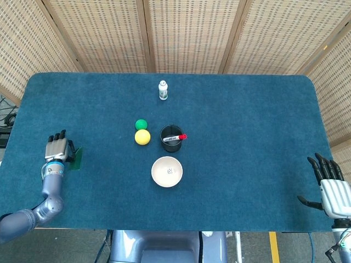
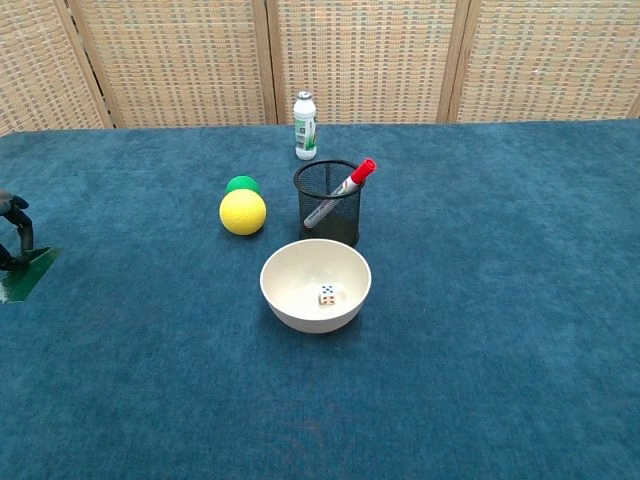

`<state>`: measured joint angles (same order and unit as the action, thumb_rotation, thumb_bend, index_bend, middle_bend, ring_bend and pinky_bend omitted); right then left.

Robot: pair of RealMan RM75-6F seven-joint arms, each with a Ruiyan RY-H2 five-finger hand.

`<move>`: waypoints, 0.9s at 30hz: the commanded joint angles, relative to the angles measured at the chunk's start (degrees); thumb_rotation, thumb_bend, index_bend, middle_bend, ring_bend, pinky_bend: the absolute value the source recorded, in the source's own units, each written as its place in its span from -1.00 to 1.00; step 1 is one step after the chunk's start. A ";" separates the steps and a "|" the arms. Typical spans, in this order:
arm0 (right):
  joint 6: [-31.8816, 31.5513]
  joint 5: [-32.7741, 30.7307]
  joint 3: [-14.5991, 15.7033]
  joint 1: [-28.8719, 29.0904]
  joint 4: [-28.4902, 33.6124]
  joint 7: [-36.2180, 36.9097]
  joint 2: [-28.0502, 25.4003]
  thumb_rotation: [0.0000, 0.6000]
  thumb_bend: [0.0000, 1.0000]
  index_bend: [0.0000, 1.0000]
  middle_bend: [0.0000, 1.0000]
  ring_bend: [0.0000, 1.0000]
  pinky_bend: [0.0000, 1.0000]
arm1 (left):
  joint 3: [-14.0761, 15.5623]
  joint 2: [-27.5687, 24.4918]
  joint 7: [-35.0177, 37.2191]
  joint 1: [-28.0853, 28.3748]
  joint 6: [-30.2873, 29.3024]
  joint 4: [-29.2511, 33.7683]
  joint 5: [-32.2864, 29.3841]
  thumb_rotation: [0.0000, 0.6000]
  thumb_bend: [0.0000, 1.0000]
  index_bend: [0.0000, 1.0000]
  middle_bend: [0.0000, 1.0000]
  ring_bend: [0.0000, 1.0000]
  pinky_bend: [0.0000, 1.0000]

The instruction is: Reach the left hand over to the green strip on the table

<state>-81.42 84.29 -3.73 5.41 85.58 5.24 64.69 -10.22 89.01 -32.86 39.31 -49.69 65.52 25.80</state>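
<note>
The green strip [image 1: 75, 158] is in my left hand near the table's left edge, also seen as the green strip [image 2: 27, 272] in the chest view. My left hand [image 1: 57, 149] sits just left of it with fingers holding its left edge. In the chest view only dark fingertips [image 2: 14, 232] of that hand show at the frame's left border, down at the strip's edge. It holds the green strip. My right hand [image 1: 329, 183] stays off the table's right front corner, fingers spread and empty.
Mid-table stand a white bowl [image 1: 166, 171] with a die inside, a black mesh cup [image 1: 171, 138] holding a red-capped marker, a yellow ball [image 1: 142, 137], a green ball [image 1: 141, 124] and a small white bottle [image 1: 163, 90].
</note>
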 commanded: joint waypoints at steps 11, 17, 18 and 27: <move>-0.04 0.29 0.23 0.02 0.29 -0.84 0.20 1.00 -1.00 -1.00 -1.00 -1.00 -1.00 | 9.69 -13.96 30.96 -14.76 -9.10 14.12 44.49 1.00 0.04 0.38 -1.00 -1.00 -1.00; -0.10 0.32 0.26 0.00 0.37 -1.04 0.23 1.00 -1.00 -1.00 -1.00 -1.00 -1.00 | 11.26 -15.78 34.41 -17.09 -13.06 15.19 49.95 1.00 0.04 0.37 -1.00 -1.00 -1.00; -0.11 0.32 0.26 0.00 0.37 -1.07 0.23 1.00 -1.00 -1.00 -1.00 -1.00 -1.00 | 11.31 -15.94 34.68 -17.41 -13.73 15.35 50.45 1.00 0.04 0.37 -1.00 -1.00 -1.00; -0.40 0.49 0.31 -0.10 0.50 -1.15 0.18 1.00 -1.00 -1.00 -1.00 -1.00 -1.00 | 9.48 -18.24 37.59 -20.10 -19.79 17.57 51.81 1.00 -0.02 0.32 -1.00 -1.00 -1.00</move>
<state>-81.82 84.78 -3.42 5.31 86.09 4.08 64.87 0.06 71.33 4.24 19.85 -68.17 82.55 77.90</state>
